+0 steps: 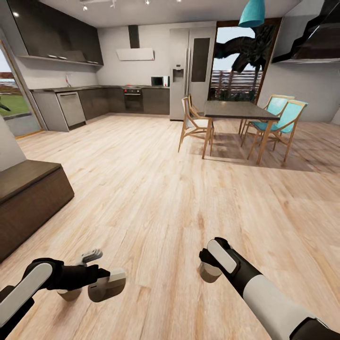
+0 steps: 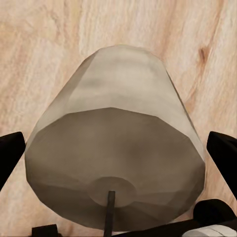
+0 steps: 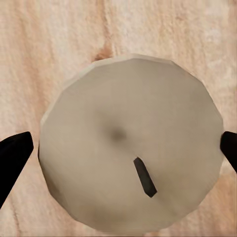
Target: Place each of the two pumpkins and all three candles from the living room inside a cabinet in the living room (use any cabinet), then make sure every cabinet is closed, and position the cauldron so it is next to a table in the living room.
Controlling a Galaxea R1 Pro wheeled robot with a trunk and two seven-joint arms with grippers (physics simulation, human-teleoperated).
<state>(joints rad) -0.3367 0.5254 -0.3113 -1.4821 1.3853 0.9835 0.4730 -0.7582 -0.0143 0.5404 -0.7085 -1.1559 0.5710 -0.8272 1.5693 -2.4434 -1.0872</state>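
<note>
I count three candles, one in each of my grippers, both held low over the wood floor, and another by the left gripper. My left gripper is squeezed tight on one candle. My right gripper is squeezed tight on another candle. Past the floor stand one dining table and four chairs. I see no writing.

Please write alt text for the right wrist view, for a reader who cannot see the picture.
A candle, seen end-on with its round pale top and short dark wick, sits between the two dark fingertips of the right pincer. Light wooden floor lies behind it.
</note>
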